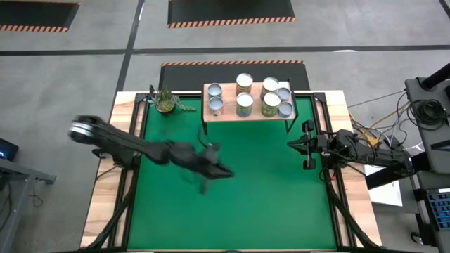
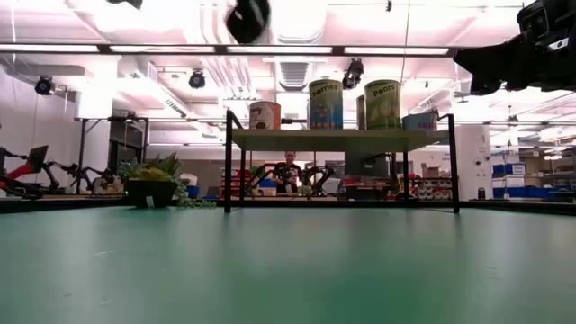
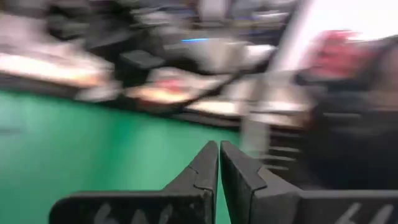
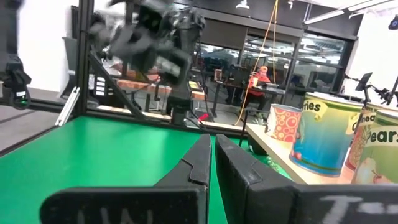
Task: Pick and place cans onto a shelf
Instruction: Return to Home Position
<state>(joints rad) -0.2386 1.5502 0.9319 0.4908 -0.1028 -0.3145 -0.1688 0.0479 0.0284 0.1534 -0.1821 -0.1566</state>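
Hovering over table [image 1: 267, 204] middle, left gripper [image 3: 219, 148] pinched closed, empty. Right gripper [image 4: 212, 139] near right edge, closed too. Eight cans [image 1: 244, 104] on shelf [image 1: 230, 117].

Left arm [image 1: 133, 146] extended, jaws closed; right arm [image 1: 344, 143] folded, jaws closed.
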